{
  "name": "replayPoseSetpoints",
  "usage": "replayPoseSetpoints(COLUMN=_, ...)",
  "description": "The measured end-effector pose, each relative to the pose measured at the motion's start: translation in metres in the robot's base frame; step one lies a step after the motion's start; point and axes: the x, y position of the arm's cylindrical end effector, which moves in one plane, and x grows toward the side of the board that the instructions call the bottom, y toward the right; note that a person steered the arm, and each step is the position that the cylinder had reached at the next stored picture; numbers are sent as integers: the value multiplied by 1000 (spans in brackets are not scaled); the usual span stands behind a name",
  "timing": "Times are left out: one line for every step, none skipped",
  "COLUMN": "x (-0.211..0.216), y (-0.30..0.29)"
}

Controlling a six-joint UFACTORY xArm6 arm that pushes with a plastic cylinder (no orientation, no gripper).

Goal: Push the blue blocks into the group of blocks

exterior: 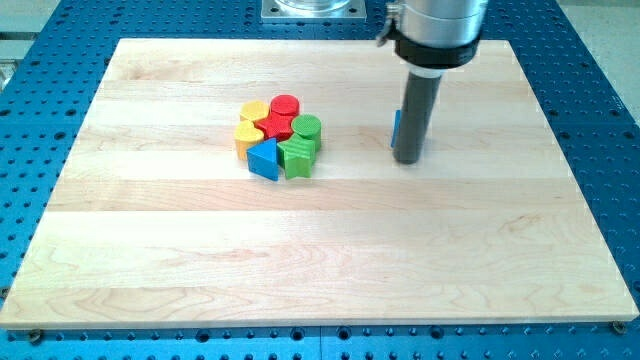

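A tight group of blocks sits left of the board's middle: a red cylinder [285, 105], a red block [275, 126], a yellow block [254, 111], a second yellow block [246, 135], a green cylinder [307, 129], a green block [297, 156] and a blue triangle [264, 158] at the group's lower edge. A second blue block [397, 127] stands apart to the view's right, mostly hidden behind my rod. My tip [407, 159] rests on the board touching or just right of that blue block, well right of the group.
The wooden board [320, 260] lies on a blue perforated table [610, 120]. The arm's mount [310, 8] stands at the view's top centre.
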Motion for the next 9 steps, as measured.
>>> replayPoseSetpoints(x=-20, y=6)
replayPoseSetpoints(x=-46, y=6)
replayPoseSetpoints(x=-58, y=22)
replayPoseSetpoints(x=-75, y=27)
replayPoseSetpoints(x=-75, y=-55)
replayPoseSetpoints(x=-86, y=-36)
replayPoseSetpoints(x=-120, y=-61)
replayPoseSetpoints(x=-102, y=-109)
replayPoseSetpoints(x=-95, y=-99)
